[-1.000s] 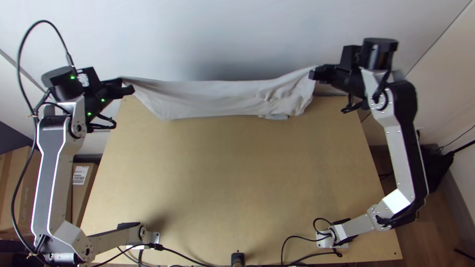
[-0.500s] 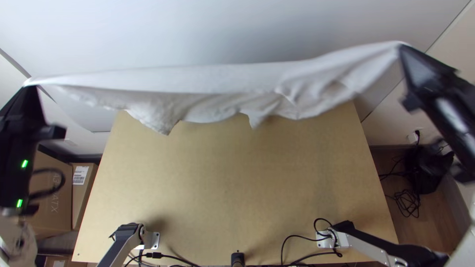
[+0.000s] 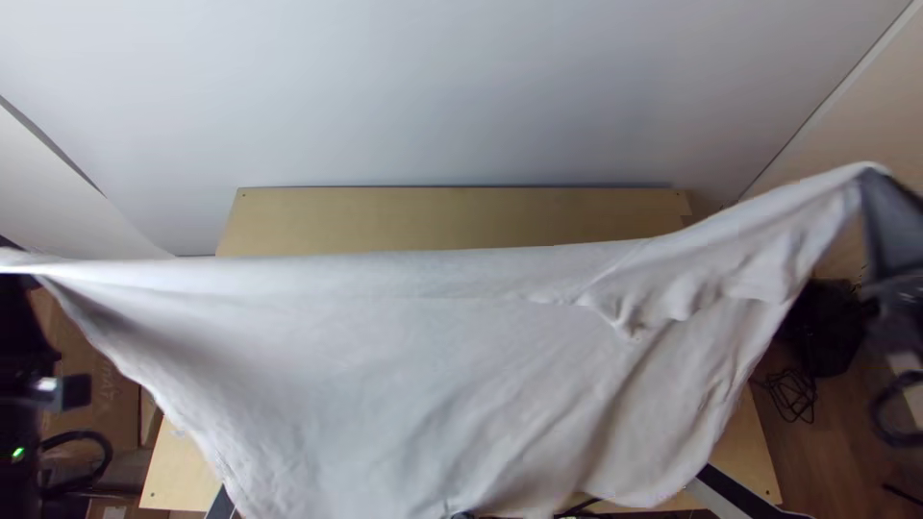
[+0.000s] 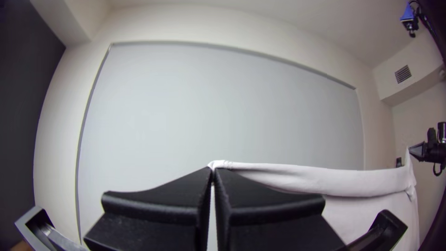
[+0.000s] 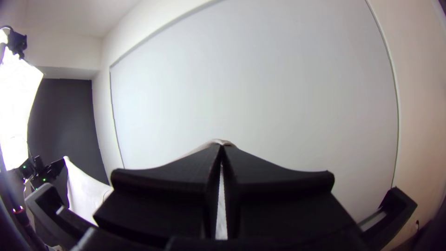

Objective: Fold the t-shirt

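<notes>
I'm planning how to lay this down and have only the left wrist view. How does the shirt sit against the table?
Observer: In the top view, the t-shirt hangs stretched across in front of most of the table, whose far strip shows beyond the cloth's upper edge.
Operator: Good. Is the right hand really pinching it?
Observer: Yes. In the right wrist view its fingers are shut, tips together, with cloth caught between them.
Operator: And how does the middle compare with the part towards that side?
Observer: From above, the middle is fairly smooth, while the part nearer the right hand has small, crumpled folds below the upper edge.
</notes>
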`<act>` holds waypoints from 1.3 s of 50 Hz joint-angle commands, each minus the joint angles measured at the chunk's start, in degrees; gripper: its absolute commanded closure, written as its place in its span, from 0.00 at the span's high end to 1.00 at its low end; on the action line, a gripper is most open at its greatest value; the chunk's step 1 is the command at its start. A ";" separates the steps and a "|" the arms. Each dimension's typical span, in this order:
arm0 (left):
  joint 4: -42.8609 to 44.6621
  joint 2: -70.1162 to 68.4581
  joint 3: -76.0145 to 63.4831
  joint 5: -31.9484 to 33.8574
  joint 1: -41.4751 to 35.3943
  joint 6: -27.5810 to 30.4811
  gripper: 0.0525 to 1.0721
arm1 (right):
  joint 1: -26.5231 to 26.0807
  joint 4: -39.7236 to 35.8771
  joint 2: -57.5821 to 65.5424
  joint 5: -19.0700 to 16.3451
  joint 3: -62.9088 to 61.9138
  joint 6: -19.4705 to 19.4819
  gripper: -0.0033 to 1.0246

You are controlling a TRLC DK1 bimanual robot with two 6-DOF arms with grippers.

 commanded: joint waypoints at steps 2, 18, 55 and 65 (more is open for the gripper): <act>1.16 -0.41 -13.92 -0.46 -0.82 -4.75 0.02 | 3.72 2.21 -2.26 0.45 -18.74 2.61 0.02; 20.59 3.72 -55.14 -0.11 -4.77 -10.29 0.02 | 3.46 28.23 -4.90 -0.26 -66.99 2.61 0.02; 41.86 52.68 -37.65 -0.46 -1.96 -11.08 0.02 | -10.26 48.79 43.18 -6.67 -46.95 4.72 0.02; 34.30 51.80 -22.53 -0.73 -1.96 -11.35 0.02 | -11.40 46.60 43.00 -6.58 -34.82 2.43 0.02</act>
